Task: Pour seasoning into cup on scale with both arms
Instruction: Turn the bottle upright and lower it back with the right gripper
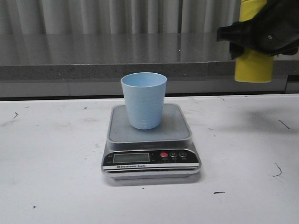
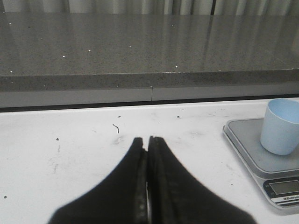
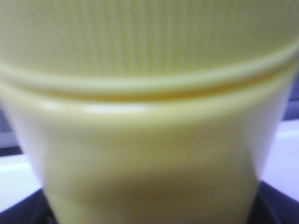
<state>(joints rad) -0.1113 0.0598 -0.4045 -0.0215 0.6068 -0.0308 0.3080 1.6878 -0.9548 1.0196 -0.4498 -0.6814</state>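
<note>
The pale blue cup point(image 1: 144, 100) stands upright on the platform of the silver-grey scale point(image 1: 175, 127) in the middle of the white table. At the upper right, my right gripper point(image 1: 261, 33) is shut on the yellow seasoning bottle point(image 1: 253, 66). It holds the bottle upright, well above the table and to the right of the cup. The bottle's top is cut off by the picture's edge. The right wrist view is filled by the blurred yellow bottle point(image 3: 149, 116). My left gripper point(image 2: 148, 140) is shut on nothing, high over the table left of the scale point(image 2: 247, 149) and cup point(image 2: 281, 126).
A grey stone ledge point(image 1: 93, 58) runs along the back of the white table point(image 1: 51, 163), with a ribbed grey wall behind it. Small black marks dot the tabletop point(image 2: 117, 127).
</note>
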